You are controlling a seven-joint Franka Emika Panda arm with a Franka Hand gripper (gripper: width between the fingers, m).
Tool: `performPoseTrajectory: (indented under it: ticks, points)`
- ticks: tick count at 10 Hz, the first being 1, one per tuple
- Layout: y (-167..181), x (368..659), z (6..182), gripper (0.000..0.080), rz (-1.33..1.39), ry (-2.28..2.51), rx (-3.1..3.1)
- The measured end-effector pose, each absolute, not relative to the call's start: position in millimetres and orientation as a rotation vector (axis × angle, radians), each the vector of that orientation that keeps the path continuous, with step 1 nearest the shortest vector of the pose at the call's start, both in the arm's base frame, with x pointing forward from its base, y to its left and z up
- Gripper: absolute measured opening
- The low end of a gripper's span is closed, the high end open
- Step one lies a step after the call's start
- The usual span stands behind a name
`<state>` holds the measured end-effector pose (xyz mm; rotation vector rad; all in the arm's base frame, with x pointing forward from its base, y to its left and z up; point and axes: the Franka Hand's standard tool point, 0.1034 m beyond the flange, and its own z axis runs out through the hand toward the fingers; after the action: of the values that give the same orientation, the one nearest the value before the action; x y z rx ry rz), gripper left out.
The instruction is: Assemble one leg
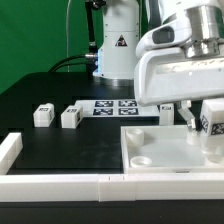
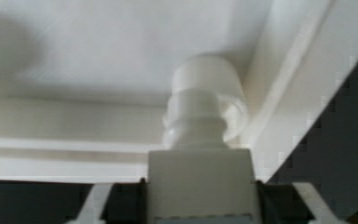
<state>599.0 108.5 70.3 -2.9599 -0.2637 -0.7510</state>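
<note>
The small white plastic block-like leg with a black-and-white square tag [image 1: 213, 121] hung at the exterior view's right edge, partly cut off, over the near right corner of the large flat white square panel [image 1: 150, 150] on the black counter [image 1: 45, 92]. The jaws looked clenched on the leg, though the arm's bulky white housing [image 1: 175, 62] hid much of the grip. In the blurred wrist view, whether the leg's tip [image 2: 201, 105] touched the panel could not be told

robotics lab: green backdrop [image 1: 30, 30], black table [image 1: 60, 140], marker board [image 1: 115, 106]
</note>
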Motion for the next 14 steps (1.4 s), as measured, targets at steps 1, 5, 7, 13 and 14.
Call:
performPoseTrajectory:
  ticks: [1,5,7,13,14]
  points:
    - [108.2,602.2,69.3,0.0291,-0.788,-0.259,-2.953]
    - [114.4,601.8,68.7,0.0291,-0.800,-0.272,-2.947]
    - [116.4,598.9,68.1,0.0291,-0.810,-0.276,-2.944]
    - [116.8,601.3,66.9,0.0291,-0.860,-0.302,-2.936]
    - [117.4,601.2,66.6,0.0291,-0.857,-0.305,-2.937]
